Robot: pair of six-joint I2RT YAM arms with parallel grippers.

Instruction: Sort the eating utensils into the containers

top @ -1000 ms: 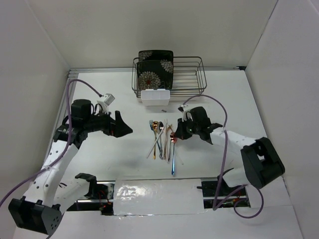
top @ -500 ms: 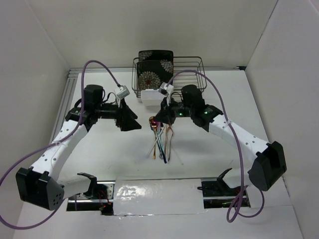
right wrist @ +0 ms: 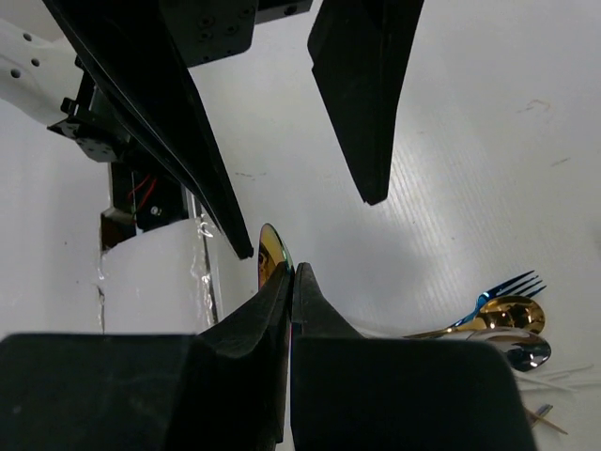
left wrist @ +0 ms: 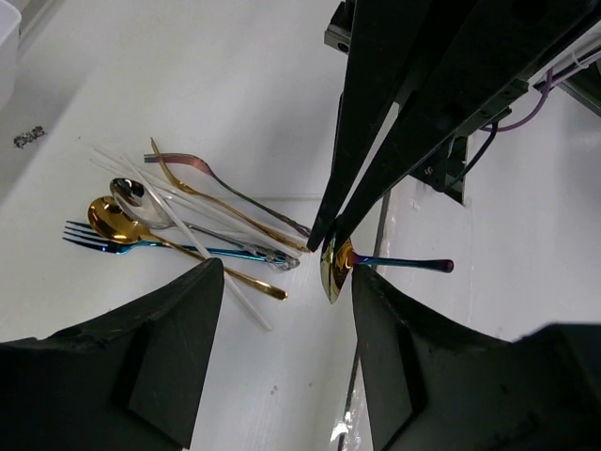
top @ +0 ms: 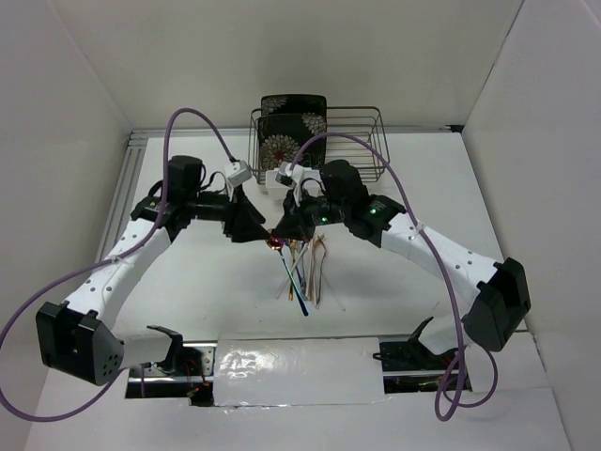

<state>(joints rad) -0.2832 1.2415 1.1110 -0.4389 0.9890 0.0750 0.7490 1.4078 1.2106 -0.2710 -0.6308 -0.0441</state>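
Observation:
My right gripper (top: 280, 232) is shut on an iridescent spoon (top: 292, 279) and holds it above the table. The pinkish bowl is at the jaws and the blue handle hangs toward the near edge. In the right wrist view the gripper (right wrist: 291, 274) pinches the spoon bowl (right wrist: 270, 252). My left gripper (top: 255, 228) is open and empty, right beside the spoon; in the left wrist view (left wrist: 286, 282) the spoon (left wrist: 334, 268) hangs between its fingertips. The other utensils (top: 308, 263) lie in a pile: gold spoon (left wrist: 113, 221), silver spoon (left wrist: 131, 193), blue fork (left wrist: 83, 235), chopsticks. The white caddy is partly hidden by my right gripper.
A black wire dish rack (top: 362, 141) with black floral plates (top: 291, 120) stands at the back. A foil-covered strip (top: 296, 362) runs along the near edge between the arm bases. White walls close in the table on three sides.
My right gripper has lifted the iridescent spoon from the pile and carried it left and back. My left gripper has swung right until its open jaws are beside the spoon.

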